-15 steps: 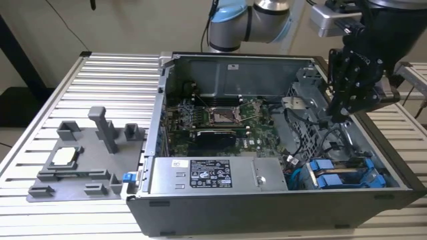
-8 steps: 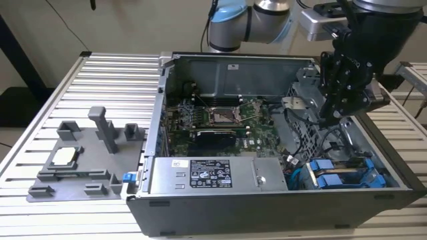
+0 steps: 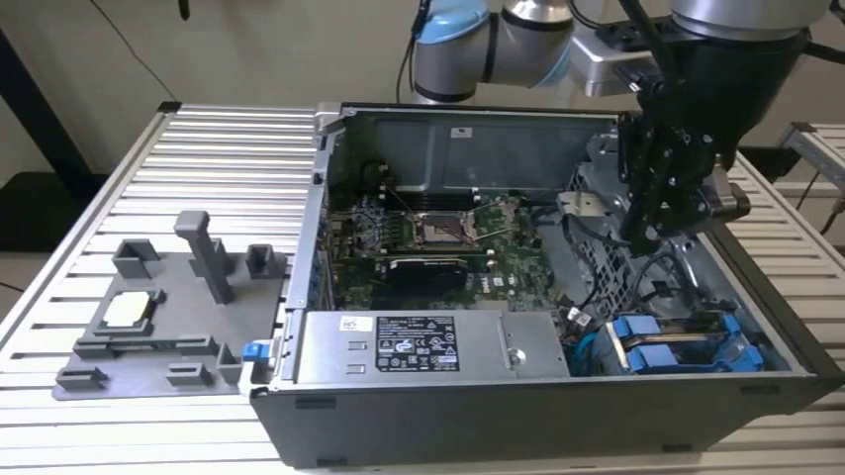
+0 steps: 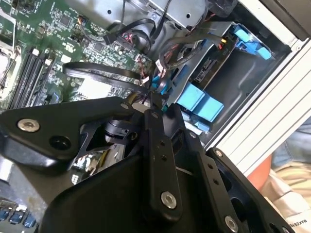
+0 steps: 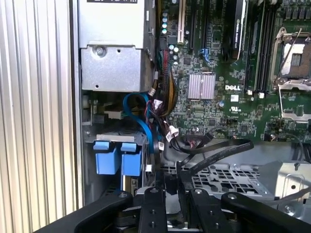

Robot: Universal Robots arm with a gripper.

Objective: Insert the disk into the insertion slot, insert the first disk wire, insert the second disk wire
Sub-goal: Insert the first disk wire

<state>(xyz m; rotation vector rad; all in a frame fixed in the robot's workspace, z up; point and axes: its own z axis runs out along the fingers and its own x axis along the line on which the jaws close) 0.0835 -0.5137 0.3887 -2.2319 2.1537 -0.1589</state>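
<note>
Exterior view: disk (image 3: 656, 358) sits in insertion slot (image 3: 779, 364), just beside power-supply box (image 3: 410, 346) on the exterior view's right, long axis running away from the box. A twin carrier (image 3: 640, 329) touches it, so which is which is unsure. Pincer (image 3: 650, 233) hangs farther from the box. First wrist view: blue wires (image 5: 142, 114) loop between box and disk. Second wrist view: pincer is among cables; spread or pinching, cannot tell.

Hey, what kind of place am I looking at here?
Probably a robotics lab or test bench for computer assembly: a robot arm reaches into an open desktop computer case, which sits on a slatted aluminium table beside a grey fixture plate.
</note>
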